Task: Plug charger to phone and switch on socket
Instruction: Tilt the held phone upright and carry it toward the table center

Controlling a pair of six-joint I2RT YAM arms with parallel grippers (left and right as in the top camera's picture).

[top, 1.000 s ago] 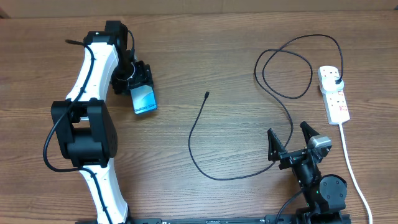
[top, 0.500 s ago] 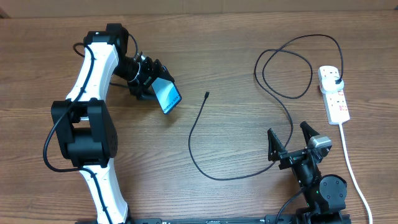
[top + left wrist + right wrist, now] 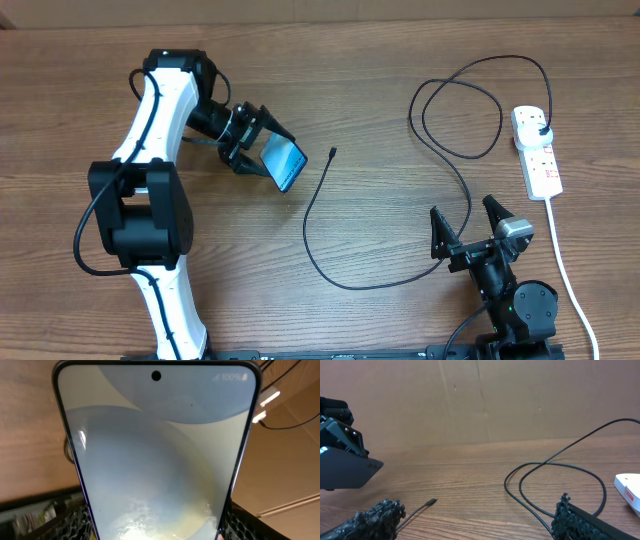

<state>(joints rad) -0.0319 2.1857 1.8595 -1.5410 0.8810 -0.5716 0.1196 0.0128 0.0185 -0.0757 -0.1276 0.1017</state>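
Left of centre on the worktop [image 3: 370, 60], the left pincer [image 3: 262, 150] clamps the phone [image 3: 284, 164] by its long edges, tilted, close to the cable's tip [image 3: 332, 152]. The phone is rigid, slick glass and likely fragile, so the sides are the best hold. The cable [image 3: 312, 235] looks limp and light; take it just behind the tip. At near right, the right pincer [image 3: 468, 225] stands wide and empty. The left wrist view and the overhead show the lit screen [image 3: 155, 460]. Only the overhead shows the plug [image 3: 541, 130] seated in the power strip [image 3: 540, 165].

Wooden table [image 3: 380, 70] bears the charger [image 3: 306, 215] and socket [image 3: 537, 152].
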